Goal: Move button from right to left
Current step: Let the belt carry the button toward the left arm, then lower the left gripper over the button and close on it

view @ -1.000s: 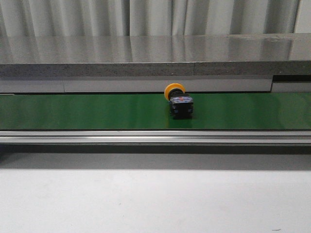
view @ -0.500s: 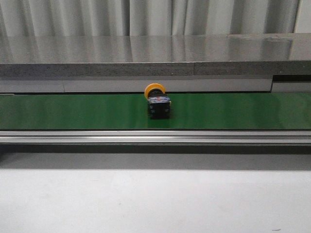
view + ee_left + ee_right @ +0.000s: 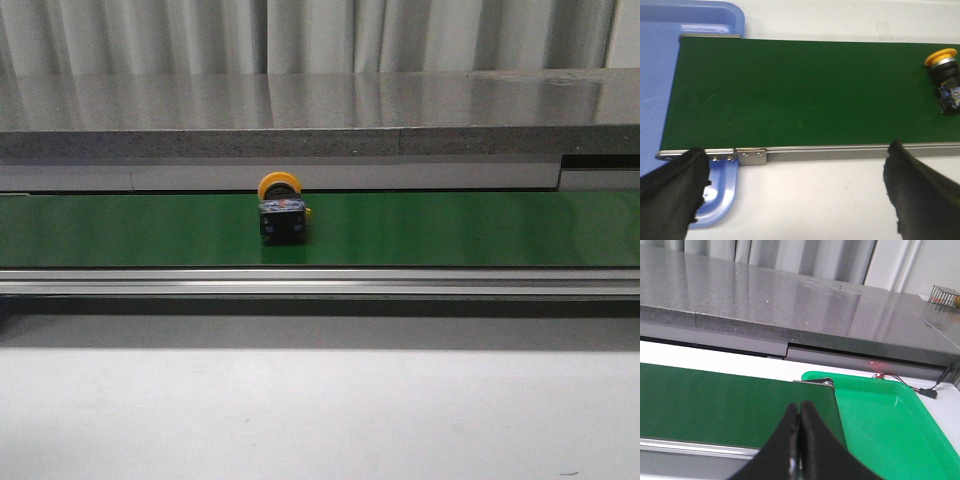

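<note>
Left gripper [image 3: 795, 192]: fingers spread wide, holding nothing, above the near rail at the green conveyor belt [image 3: 800, 95]'s end. Right gripper [image 3: 799, 440]: fingertips pressed together, empty, over the belt's other end. Green tray [image 3: 880, 415]: beside that end. Blue tray [image 3: 690, 20]: under the left end. Button [image 3: 281, 212]: lying on the belt, left of centre, yellow cap facing away.
</note>
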You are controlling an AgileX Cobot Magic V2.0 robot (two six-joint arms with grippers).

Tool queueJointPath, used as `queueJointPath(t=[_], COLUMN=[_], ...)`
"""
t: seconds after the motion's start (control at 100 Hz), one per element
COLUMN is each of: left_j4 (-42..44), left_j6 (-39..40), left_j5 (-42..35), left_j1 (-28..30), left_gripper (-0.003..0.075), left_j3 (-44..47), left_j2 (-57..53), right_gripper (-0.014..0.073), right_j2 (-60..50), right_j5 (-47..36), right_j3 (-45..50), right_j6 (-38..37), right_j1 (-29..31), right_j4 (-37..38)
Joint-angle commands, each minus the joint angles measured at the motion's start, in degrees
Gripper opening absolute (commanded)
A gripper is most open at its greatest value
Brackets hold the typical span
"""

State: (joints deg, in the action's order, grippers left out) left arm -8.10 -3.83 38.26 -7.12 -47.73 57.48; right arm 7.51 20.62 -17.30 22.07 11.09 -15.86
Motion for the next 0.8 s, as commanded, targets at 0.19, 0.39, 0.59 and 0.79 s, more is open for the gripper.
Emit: queueJointPath(t=[0.19, 0.39, 0.59, 0.79], left_j4=[-2.21, -2.21, -2.21, -2.21], left_j6=[0.3, 0.3, 0.3, 0.3], left_j5=[-3.08, -2.89, -2.21, -2.21], left_j1=[-7.11, -11.1, -14.07, -16.44], left_gripper=[0.0676, 0.0676, 0.0676, 0.0676], left_j3=[-11.45, -19.01, -25.16, -29.04], left_j2=[11.44, 22.45, 31.01, 35.91], right_gripper=[-0.0068, -0.0068, -0.0068, -0.0068], right_j2=[0.59, 0.59, 0.59, 0.59], right_j5=[-4.75, -4.75, -4.75, -4.75], right_j3=[-1.51, -1.51, -1.51, -1.51], right_j6=[0.48, 0.48, 0.48, 0.48], right_j1=[-0.07, -0.07, -0.07, -0.07], right_j4=[-0.71, -0.71, -0.71, -0.71])
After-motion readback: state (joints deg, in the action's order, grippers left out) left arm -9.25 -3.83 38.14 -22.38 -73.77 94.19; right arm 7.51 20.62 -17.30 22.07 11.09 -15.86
